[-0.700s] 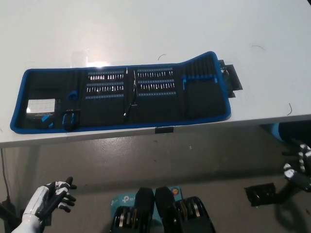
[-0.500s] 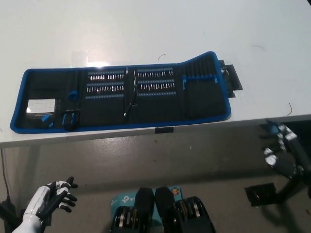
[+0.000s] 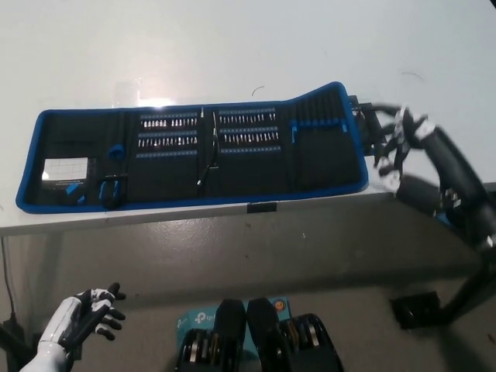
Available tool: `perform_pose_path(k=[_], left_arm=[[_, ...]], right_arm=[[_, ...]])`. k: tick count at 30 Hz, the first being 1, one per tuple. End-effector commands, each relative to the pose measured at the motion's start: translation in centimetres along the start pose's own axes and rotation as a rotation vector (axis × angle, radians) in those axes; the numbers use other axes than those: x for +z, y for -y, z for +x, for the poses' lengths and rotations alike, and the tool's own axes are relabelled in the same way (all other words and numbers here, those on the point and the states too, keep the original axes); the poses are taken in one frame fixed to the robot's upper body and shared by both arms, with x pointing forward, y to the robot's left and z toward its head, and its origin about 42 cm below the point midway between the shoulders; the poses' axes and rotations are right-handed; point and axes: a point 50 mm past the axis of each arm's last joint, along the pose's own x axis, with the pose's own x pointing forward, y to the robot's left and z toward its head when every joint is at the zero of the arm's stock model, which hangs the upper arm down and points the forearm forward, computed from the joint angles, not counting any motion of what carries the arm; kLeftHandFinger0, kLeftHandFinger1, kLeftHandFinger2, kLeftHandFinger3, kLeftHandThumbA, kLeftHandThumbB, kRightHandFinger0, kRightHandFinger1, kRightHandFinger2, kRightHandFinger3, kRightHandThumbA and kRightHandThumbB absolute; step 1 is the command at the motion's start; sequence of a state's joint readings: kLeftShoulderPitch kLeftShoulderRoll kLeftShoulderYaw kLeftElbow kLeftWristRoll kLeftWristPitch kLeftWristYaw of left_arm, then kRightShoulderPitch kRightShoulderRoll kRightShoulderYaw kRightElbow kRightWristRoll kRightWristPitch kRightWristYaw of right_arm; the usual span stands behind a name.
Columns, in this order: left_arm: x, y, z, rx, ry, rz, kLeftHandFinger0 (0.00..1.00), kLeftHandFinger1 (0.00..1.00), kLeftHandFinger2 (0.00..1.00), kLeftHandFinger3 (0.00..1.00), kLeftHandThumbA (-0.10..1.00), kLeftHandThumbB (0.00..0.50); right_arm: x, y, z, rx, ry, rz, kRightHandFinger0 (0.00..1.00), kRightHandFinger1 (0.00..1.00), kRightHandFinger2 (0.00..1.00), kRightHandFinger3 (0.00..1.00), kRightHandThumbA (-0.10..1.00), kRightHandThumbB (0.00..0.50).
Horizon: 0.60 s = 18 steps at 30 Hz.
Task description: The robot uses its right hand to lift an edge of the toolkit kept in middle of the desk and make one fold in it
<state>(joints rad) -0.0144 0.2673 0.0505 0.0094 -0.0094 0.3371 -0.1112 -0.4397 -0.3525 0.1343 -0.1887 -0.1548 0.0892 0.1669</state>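
toolkit [image 3: 198, 159]: it lies unrolled and flat across the middle of the white desk [image 3: 232, 54], close to the near edge, a black fabric roll with blue binding, its rows of screwdriver bits [image 3: 208, 130] and a pair of tweezers [image 3: 208, 159] on show, and a small white card [image 3: 62, 169] in the left-end pocket. the right end panel sits slightly raised and angled against the rest, with a black strap tab [image 3: 370, 128] sticking out beyond the blue edge. change noted: within the last second the black right hand [image 3: 399, 139] has come up from below the desk line at the far right and now sits over the desk surface just beside that strap tab and the right end of the kit. its fingers [image 3: 385, 152] are spread apart and hold nothing; i see no contact with the fabric yet, though the hand is somewhat blurred, so a light touch on the tab cannot be ruled out. the kit itself has not shifted in that time. the white left hand [image 3: 81, 322] rests low at the left, below the desk, fingers apart and empty, as it was before. assessment: the approach is nearly complete and the lift has not begun. the right end panel, already lifted a little, looks the natural edge to take; the hand would need to get under or pinch the blue binding there and carry it leftward over the bit rows to make the single fold.
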Motion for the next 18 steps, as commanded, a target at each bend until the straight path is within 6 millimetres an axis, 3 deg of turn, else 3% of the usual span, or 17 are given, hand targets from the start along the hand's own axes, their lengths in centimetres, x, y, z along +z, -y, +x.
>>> perform_pose_path(k=[1, 3, 5, 8, 9, 13, 18], left_arm=[[0.7, -0.4, -0.4, -0.003, 0.034, 0.011, 0.4, 0.39, 0.36, 0.49, 0.67, 0.117], [0.6, -0.3, -0.5, -0.006, 0.033, 0.011, 0.4, 0.39, 0.36, 0.5, 0.67, 0.114], [0.5, -0.1, -0.6, -0.006, 0.031, 0.01, 0.4, 0.4, 0.37, 0.5, 0.71, 0.11], [0.3, -0.1, -0.6, -0.002, 0.022, -0.002, 0.42, 0.4, 0.37, 0.51, 0.79, 0.087], [0.3, -0.1, -0.6, -0.001, 0.026, -0.003, 0.4, 0.39, 0.36, 0.5, 0.8, 0.086], [0.6, -0.1, -0.6, 0.006, 0.028, 0.001, 0.38, 0.38, 0.33, 0.49, 0.81, 0.09], [0.5, -0.1, -0.6, 0.005, 0.03, -0.01, 0.39, 0.38, 0.35, 0.51, 0.82, 0.103]], right_arm=[[-0.9, 1.4, 2.4, -0.043, 0.004, 0.079, 0.3, 0.38, 0.53, 0.83, 0.26, 0.24], [-2.7, 1.5, 3.0, -0.067, -0.055, 0.072, 0.4, 0.45, 0.59, 0.87, 0.31, 0.232], [-3.3, 1.6, 3.2, -0.073, -0.081, 0.062, 0.42, 0.46, 0.6, 0.87, 0.33, 0.232], [-5.4, 1.1, 3.4, -0.098, -0.147, 0.059, 0.48, 0.55, 0.72, 0.94, 0.34, 0.202], [-5.8, 0.9, 3.5, -0.104, -0.16, 0.053, 0.6, 0.64, 0.76, 0.94, 0.36, 0.203], [-7.0, -0.3, 4.0, -0.108, -0.244, 0.076, 0.82, 0.81, 0.86, 1.0, 0.46, 0.243], [-8.1, -1.9, 4.3, -0.114, -0.32, 0.104, 0.83, 0.86, 0.91, 1.0, 0.46, 0.245]])
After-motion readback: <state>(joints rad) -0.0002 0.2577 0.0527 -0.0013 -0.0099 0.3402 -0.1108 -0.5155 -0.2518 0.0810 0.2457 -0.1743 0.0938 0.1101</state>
